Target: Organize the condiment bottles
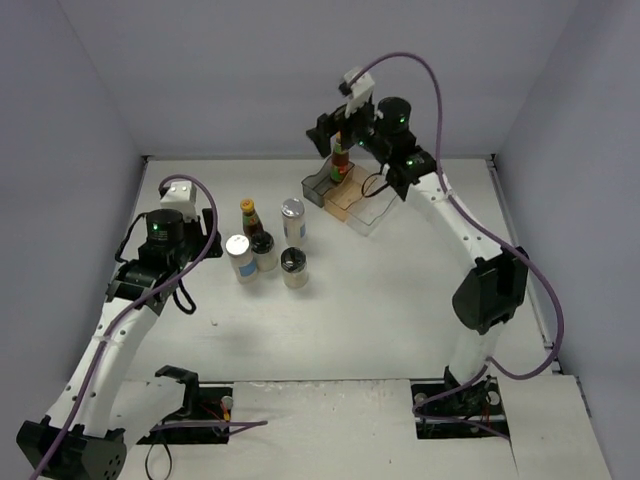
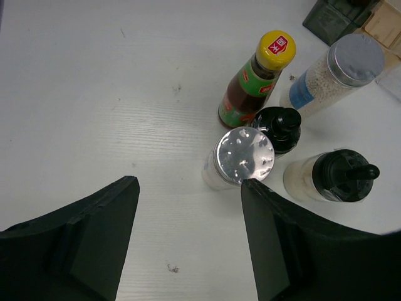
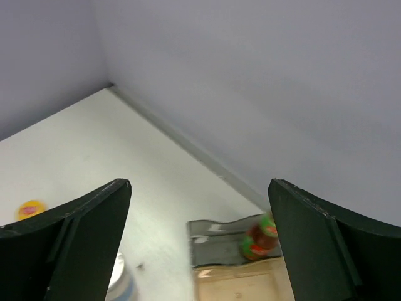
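The sauce bottle [image 1: 340,160], its green label unreadable, stands in the rack [image 1: 372,212] just under the released right tool [image 3: 197,188]; the left tool [image 2: 188,185] gapes empty.

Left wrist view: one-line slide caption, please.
Open left gripper hovers near five clustered condiments: a yellow-capped sauce bottle, two silver-lidded shakers, two black-topped jars.

Stepped plastic rack [image 1: 352,203] toward the far edge of the white table [image 1: 400,320]

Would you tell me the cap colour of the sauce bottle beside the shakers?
Yellow cap with a red mark; clearest in the left wrist view.
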You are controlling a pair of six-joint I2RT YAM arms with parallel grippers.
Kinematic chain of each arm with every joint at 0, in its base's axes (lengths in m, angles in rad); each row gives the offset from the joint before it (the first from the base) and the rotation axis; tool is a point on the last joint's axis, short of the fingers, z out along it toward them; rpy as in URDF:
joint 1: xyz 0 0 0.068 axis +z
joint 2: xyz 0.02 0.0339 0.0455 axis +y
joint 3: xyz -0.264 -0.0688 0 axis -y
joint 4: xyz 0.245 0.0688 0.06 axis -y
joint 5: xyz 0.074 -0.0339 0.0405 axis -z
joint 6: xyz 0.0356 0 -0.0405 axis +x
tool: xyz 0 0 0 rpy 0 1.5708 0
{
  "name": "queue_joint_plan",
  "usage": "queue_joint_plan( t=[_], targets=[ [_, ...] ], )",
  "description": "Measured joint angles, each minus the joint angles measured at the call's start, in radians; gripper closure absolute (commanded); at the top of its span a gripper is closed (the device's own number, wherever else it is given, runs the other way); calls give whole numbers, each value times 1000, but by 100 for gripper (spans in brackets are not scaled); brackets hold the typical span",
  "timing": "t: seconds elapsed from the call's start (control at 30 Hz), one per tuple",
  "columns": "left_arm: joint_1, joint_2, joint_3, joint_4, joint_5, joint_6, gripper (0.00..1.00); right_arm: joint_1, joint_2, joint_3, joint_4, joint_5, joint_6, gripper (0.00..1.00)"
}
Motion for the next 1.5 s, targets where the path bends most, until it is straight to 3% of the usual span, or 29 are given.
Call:
queue_joint_plan(
  t=[0.23,0.4,0.8,0.97,1.07,1.1,1.2,1.4,1.5],
  targets=[
    [5,-16,0,0,-20,0,34,208,-37,-198,8,-36,8,0],
    [5,-31,-8,8,-29,0,34,299,39,-219,19,-50,21,0],
    [13,-38,-14,11,-33,0,34,358,263,-136,64,-43,45,0],
    [13,-39,-14,14,-33,0,34,358,316,-103,82,-30,55,6],
    [13,-39,-14,14,-33,0,34,358,339,-82,99,-27,62,20],
    [13,-39,-14,14,-32,0,34,358,348,-75,106,-26,63,31],
    [14,-39,-14,14,-33,0,34,358,363,-60,116,-23,71,47],
    [15,-39,-14,14,-33,0,34,358,384,-25,110,-10,75,97],
    [16,-39,-14,14,-32,0,34,358,397,2,95,3,71,100]
  ],
)
